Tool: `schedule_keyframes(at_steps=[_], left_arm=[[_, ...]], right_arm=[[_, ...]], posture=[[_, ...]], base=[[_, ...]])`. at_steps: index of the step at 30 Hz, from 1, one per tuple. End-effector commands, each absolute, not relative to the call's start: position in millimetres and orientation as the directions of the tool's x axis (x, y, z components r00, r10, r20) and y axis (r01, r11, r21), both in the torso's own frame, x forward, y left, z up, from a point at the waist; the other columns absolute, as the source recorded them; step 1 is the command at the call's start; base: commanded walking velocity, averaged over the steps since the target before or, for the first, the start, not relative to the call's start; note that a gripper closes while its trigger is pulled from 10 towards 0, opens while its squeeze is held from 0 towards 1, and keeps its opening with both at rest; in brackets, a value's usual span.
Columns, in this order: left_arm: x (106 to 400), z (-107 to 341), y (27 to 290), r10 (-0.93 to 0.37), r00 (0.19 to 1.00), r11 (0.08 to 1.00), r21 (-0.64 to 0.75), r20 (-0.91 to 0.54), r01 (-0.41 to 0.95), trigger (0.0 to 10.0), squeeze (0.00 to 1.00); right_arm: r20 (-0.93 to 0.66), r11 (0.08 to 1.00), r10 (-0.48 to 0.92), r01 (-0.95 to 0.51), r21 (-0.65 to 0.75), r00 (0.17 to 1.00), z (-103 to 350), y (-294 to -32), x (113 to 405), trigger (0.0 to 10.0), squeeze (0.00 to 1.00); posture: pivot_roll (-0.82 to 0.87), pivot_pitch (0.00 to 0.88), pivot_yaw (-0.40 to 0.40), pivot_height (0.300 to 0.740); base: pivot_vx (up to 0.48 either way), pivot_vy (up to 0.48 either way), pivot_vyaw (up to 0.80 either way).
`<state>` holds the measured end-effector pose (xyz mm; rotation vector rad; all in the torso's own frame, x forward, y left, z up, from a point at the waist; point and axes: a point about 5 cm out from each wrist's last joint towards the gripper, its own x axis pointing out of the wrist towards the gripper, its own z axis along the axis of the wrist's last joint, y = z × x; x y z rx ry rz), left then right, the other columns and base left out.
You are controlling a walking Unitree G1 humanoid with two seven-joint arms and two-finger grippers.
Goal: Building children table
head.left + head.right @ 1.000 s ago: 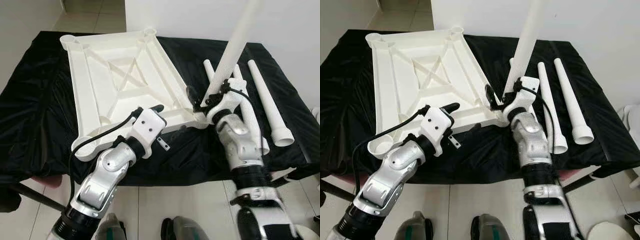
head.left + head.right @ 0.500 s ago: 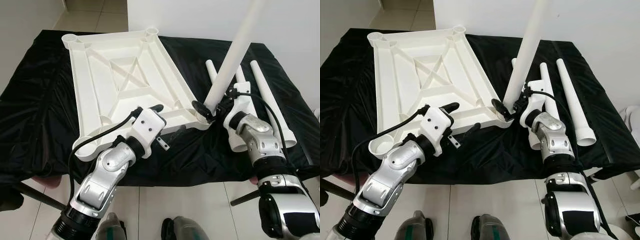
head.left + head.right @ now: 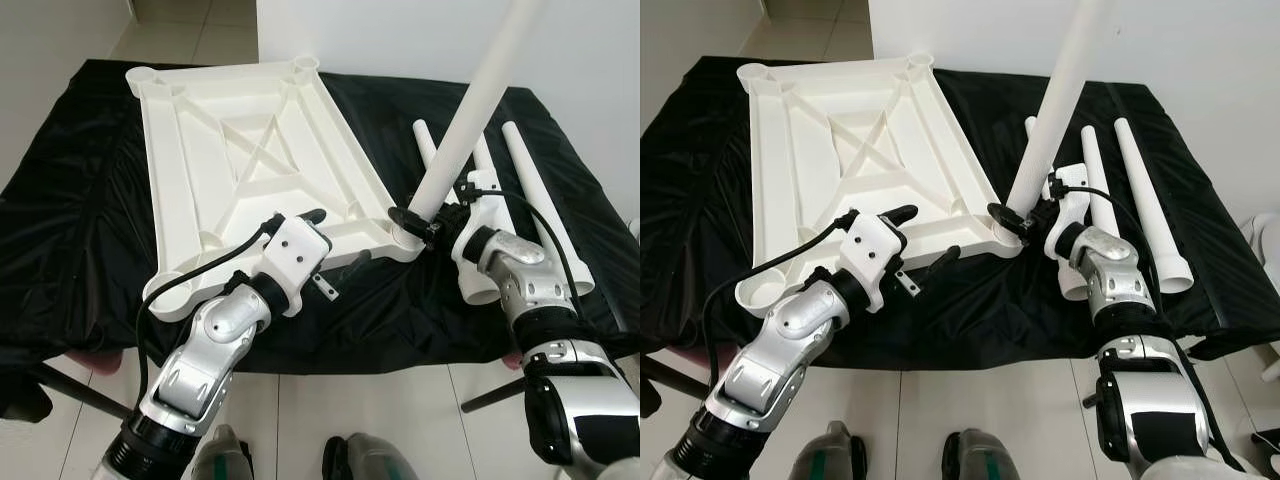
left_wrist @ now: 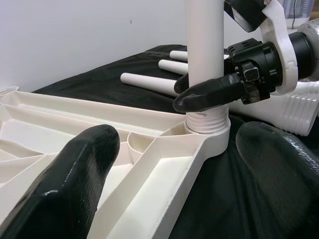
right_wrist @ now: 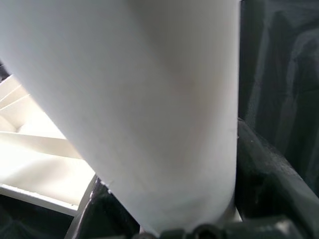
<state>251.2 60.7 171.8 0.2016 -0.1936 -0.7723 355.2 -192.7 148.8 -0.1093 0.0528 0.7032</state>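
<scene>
Table leg [image 3: 470,115] in right gripper [image 3: 418,220], upright.

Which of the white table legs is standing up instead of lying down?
The leg held by the right claw. It stands in the corner socket of the upside-down tabletop, while the other legs lie flat on the black cloth beside it.

A table draped in a black cloth [image 3: 80,230] is seen against a white wall. On it a white tabletop [image 3: 250,170] is laid upside down — ribs upward — and three loose white legs [image 3: 540,215] are laid just beside it.
</scene>
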Motion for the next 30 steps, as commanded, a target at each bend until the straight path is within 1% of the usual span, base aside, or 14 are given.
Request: schedule_keyframes(at_steps=[1, 3, 5, 6, 8, 10, 15, 17, 19, 21, 24, 27, 29, 30], left_arm=[[249.6, 170.0, 61.8, -0.715, 0.695, 0.689, 0.249, 0.081, 0.680, 10.0, 0.00], [249.2, 169.8, 61.6, -0.715, 0.695, 0.689, 0.248, 0.080, 0.681, 10.0, 0.00], [248.0, 168.9, 61.2, -0.715, 0.694, 0.689, 0.244, 0.079, 0.682, 10.0, 0.00], [248.0, 168.9, 61.2, -0.715, 0.694, 0.689, 0.244, 0.079, 0.682, 10.0, 0.00], [247.3, 168.0, 60.1, -0.716, 0.694, 0.689, 0.241, 0.078, 0.684, 10.0, 0.00], [247.3, 168.0, 60.1, -0.716, 0.694, 0.689, 0.241, 0.078, 0.684, 10.0, 0.00], [246.4, 167.6, 58.6, -0.720, 0.690, 0.685, 0.237, 0.077, 0.689, 10.0, 0.00], [246.4, 167.6, 58.6, -0.720, 0.690, 0.685, 0.237, 0.077, 0.689, 10.0, 0.00], [246.3, 167.0, 57.9, -0.724, 0.686, 0.681, 0.237, 0.076, 0.693, 10.0, 0.00], [246.4, 166.7, 56.9, -0.728, 0.682, 0.677, 0.237, 0.075, 0.697, 10.0, 0.00], [246.7, 166.8, 56.0, -0.729, 0.680, 0.675, 0.237, 0.075, 0.698, 10.0, 0.00], [246.9, 167.0, 55.5, -0.730, 0.679, 0.675, 0.237, 0.076, 0.699, 10.0, 0.00], [247.2, 167.4, 54.3, -0.732, 0.677, 0.673, 0.238, 0.078, 0.700, 10.0, 0.00], [247.1, 167.6, 54.4, -0.732, 0.677, 0.673, 0.238, 0.079, 0.700, 10.0, 0.00]], right_arm=[[-0.089, 0.749, 0.654, -0.659, -0.065, 0.751, 145.6, -193.6, 353.3, 0.0, 0.00], [-0.082, 0.763, 0.640, -0.644, -0.058, 0.764, 145.4, -194.2, 353.0, 0.0, 0.00], [-0.091, 0.835, 0.542, -0.548, -0.053, 0.835, 142.9, -194.6, 355.1, 0.0, 0.00], [-0.091, 0.835, 0.542, -0.548, -0.053, 0.835, 142.9, -194.6, 355.1, 0.0, 0.00], [-0.086, 0.876, 0.477, -0.481, -0.026, 0.875, 140.6, -187.6, 355.3, 0.0, 0.00], [-0.086, 0.876, 0.477, -0.481, -0.026, 0.875, 140.6, -187.6, 355.3, 0.0, 0.00], [-0.044, 0.920, 0.392, -0.391, 0.030, 0.919, 142.3, -164.6, 354.3, 0.0, 0.00], [-0.044, 0.920, 0.392, -0.391, 0.030, 0.919, 142.3, -164.6, 354.3, 0.0, 0.00], [-0.004, 0.970, 0.242, -0.242, 0.033, 0.970, 147.8, -150.3, 354.8, 0.0, 0.00], [0.032, 0.993, 0.109, -0.110, 0.048, 0.994, 153.4, -141.4, 353.6, 0.0, 0.00], [0.033, 0.998, 0.031, -0.033, 0.058, 0.999, 154.1, -134.7, 351.4, 0.0, 0.00], [0.023, 0.998, -0.004, 0.002, 0.063, 1.000, 152.7, -131.1, 350.3, 0.0, 0.00], [0.011, 0.994, -0.091, 0.090, 0.066, 0.996, 151.4, -127.6, 348.4, 0.0, 0.00], [0.011, 0.994, -0.088, 0.087, 0.068, 0.996, 151.9, -125.0, 348.1, 0.0, 0.00]], posture=[[-0.05, 0.043, -0.045, 0.740], [-0.05, 0.044, -0.046, 0.740], [-0.06, 0.050, -0.049, 0.740], [-0.06, 0.050, -0.049, 0.740], [-0.06, 0.052, -0.047, 0.740], [-0.06, 0.052, -0.047, 0.740], [-0.06, 0.047, -0.047, 0.740], [-0.06, 0.047, -0.047, 0.740], [-0.07, 0.037, -0.047, 0.740], [-0.07, 0.033, -0.049, 0.740], [-0.07, 0.030, -0.051, 0.740], [-0.07, 0.030, -0.051, 0.740], [-0.07, 0.027, -0.051, 0.740], [-0.06, 0.024, -0.051, 0.740]], base=[[0.000, 0.000, 0.00], [0.000, 0.000, 0.00], [0.000, 0.000, 0.00], [0.000, 0.000, 0.00], [0.000, 0.000, 0.00], [0.000, 0.000, 0.00], [0.000, 0.000, 0.00], [0.000, 0.000, 0.00], [0.000, 0.000, 0.00], [0.000, 0.000, 0.00], [0.000, 0.000, 0.00], [0.000, 0.000, 0.00], [0.000, 0.000, 0.00], [0.000, 0.000, 0.00]])
